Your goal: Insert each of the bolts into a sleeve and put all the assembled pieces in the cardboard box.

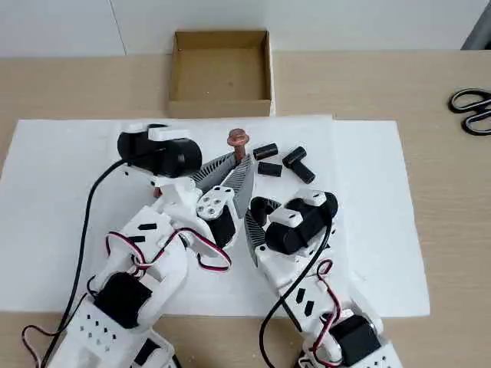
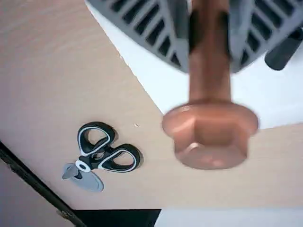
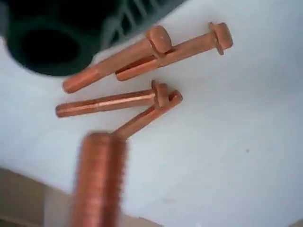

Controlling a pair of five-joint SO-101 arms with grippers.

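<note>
My left gripper (image 1: 236, 159) is shut on a copper bolt (image 1: 238, 139), whose hex head (image 2: 210, 132) sticks out past the grey fingers (image 2: 142, 23). Just right of it, my right gripper (image 1: 258, 215) is shut on a black sleeve (image 1: 262, 205), seen as a dark tube with its bore open (image 3: 47, 45). Several loose sleeves (image 1: 269, 169) lie on the white paper ahead of both grippers. Several copper bolts (image 3: 142, 64) lie together on the paper in the right wrist view. A threaded bolt end (image 3: 99, 179) shows close to that camera. The cardboard box (image 1: 221, 103) stands at the back.
Black-handled scissors (image 1: 472, 109) lie on the wood at the far right, also seen in the left wrist view as scissors (image 2: 102, 153). A white paper sheet (image 1: 368, 230) covers the middle of the table. Both arms and their cables crowd the front centre.
</note>
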